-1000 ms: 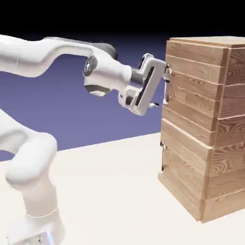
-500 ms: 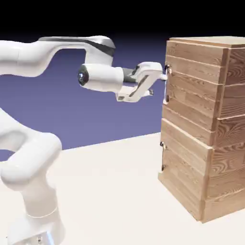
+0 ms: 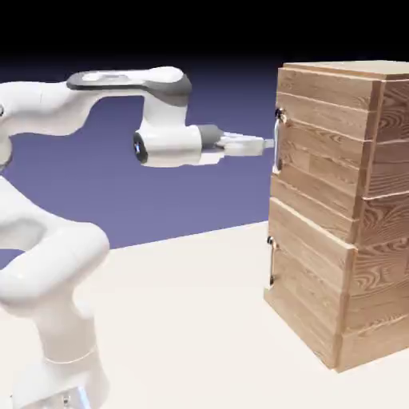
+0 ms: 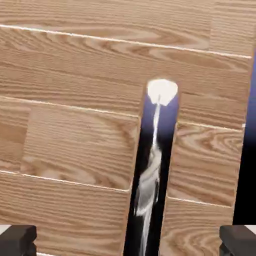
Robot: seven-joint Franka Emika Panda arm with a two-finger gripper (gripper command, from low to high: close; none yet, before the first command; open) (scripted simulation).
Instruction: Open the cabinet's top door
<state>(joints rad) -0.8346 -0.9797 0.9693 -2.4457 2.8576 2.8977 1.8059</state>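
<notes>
Since half a second earlier, the hand had rolled from a slanted, sideways pose to lie level, pointing straight at the cabinet's front, and the wrist had dropped slightly. A full second before, it had been tilted steeply with its flat side showing.

The claw [image 3: 268,144] sat just in front of the handle [image 3: 278,140] of the top door [image 3: 319,152], close to it but with contact not discernible from the exterior view. In the hand view the two dark grey fingertips [image 4: 17,239] stood far apart at the bottom corners, so the claw was spread wide and held nothing. Between them, well up the picture, the silver handle [image 4: 152,170] ran as a narrow, shiny vertical strip with a bright rounded end at its top, standing out in front of the wood planks [image 4: 75,140].

Behind the claw, the last arm link [image 3: 172,144] stretched horizontally toward the cabinet [image 3: 343,208], the link above it [image 3: 128,80] also lying level, and the lower arm [image 3: 56,272] bent up from the picture's lower left.

The cabinet stood on the pale table [image 3: 184,319] at the right, its top door looking shut, flush with the front. The lower door [image 3: 307,279] with its own small handle [image 3: 272,260] sat beneath.
</notes>
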